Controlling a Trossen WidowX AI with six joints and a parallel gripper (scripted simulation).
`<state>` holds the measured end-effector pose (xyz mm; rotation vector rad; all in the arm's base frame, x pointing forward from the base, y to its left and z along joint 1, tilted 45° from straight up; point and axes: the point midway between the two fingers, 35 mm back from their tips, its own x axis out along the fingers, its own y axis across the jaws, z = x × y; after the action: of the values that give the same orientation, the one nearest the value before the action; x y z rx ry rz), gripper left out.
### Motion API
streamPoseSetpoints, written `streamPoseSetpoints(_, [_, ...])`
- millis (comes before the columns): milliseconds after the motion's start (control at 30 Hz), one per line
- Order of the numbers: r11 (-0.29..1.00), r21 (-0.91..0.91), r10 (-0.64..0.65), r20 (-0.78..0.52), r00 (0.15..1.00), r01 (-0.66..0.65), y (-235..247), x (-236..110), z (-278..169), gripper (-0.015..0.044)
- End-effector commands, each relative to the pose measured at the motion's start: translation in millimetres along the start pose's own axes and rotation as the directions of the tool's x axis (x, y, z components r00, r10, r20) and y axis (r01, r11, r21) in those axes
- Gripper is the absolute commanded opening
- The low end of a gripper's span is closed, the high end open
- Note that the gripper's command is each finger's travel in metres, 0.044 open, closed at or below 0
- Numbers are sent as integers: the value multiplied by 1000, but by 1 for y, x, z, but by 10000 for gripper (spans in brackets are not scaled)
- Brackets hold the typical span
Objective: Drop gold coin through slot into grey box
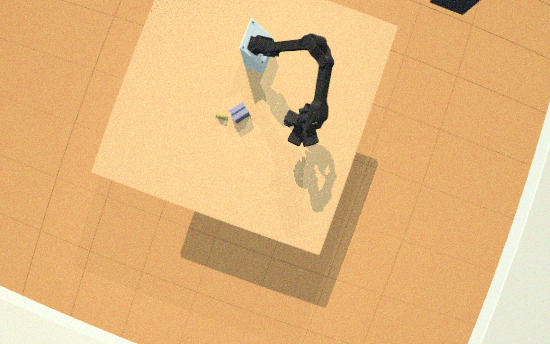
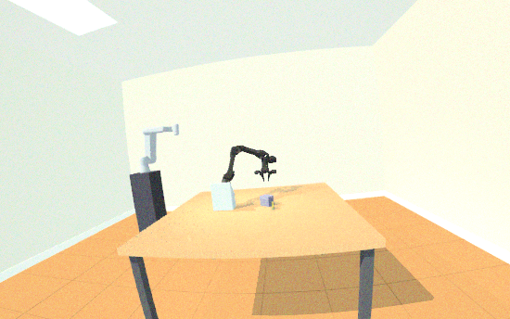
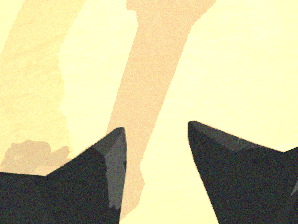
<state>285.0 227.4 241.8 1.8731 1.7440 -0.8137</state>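
Note:
The gold coin (image 1: 220, 116) (image 2: 273, 203) stands on edge in its small dark-green holder on the table (image 1: 170, 150) (image 2: 241, 232). It is just left of the grey box (image 1: 239, 113) (image 2: 265, 200), whose lid has a narrow slot. My gripper (image 1: 298, 139) (image 2: 265, 175) (image 3: 156, 132) hangs high above the table, off to the right of the box and well apart from the coin. Its fingers are partly closed with a clear gap, and nothing is between them. The wrist view shows only bare table and shadows; the coin and the box are not in it.
The arm's base stands on a pale block (image 1: 251, 64) (image 2: 223, 197) at the back of the table. Beside the table, a dark cabinet (image 2: 148, 197) carries a white arm (image 2: 153, 144). The table's right edge is close to my gripper.

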Motion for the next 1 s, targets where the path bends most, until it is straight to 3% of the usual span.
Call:
streamPoseSetpoints(0, [1000, -1, 10, 32, 999, -10, 26, 5, 33, 161])
streamPoseSetpoints(200, [999, -38, 26, 71, 997, -23, 69, 7, 95, 161])
streamPoseSetpoints(433, [995, -101, 29, 102, 994, -19, 114, 2, 216, 161])
streamPoseSetpoints(733, [981, -192, 32, 53, 998, -21, 107, -7, 380, 161])
streamPoseSetpoints(800, [978, -206, 35, 39, 999, -27, 101, -7, 399, 161])
streamPoseSetpoints(967, [978, -208, 36, 37, 999, -27, 102, -7, 400, 161])
